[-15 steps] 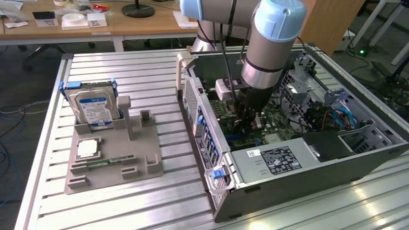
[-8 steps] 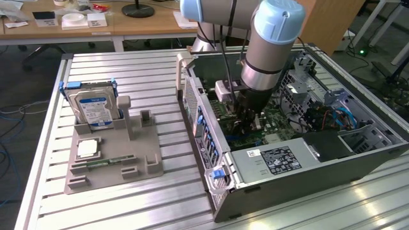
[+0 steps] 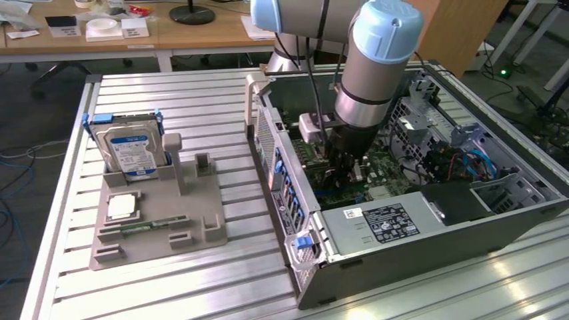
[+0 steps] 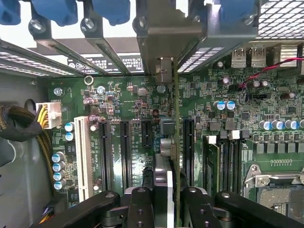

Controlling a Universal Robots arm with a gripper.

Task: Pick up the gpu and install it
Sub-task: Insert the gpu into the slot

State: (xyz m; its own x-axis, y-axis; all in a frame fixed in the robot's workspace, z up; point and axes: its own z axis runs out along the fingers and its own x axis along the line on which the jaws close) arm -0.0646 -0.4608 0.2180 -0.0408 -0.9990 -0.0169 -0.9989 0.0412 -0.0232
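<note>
My jaws are clamped on the gpu, which I hold edge-on, upright, its thin board running away from me. Its silver bracket sits at the far end, by the case's rear slot openings. Below lies the green motherboard, with black expansion slots on either side of the card. In the exterior view I am inside the open computer case on the bench.
</note>
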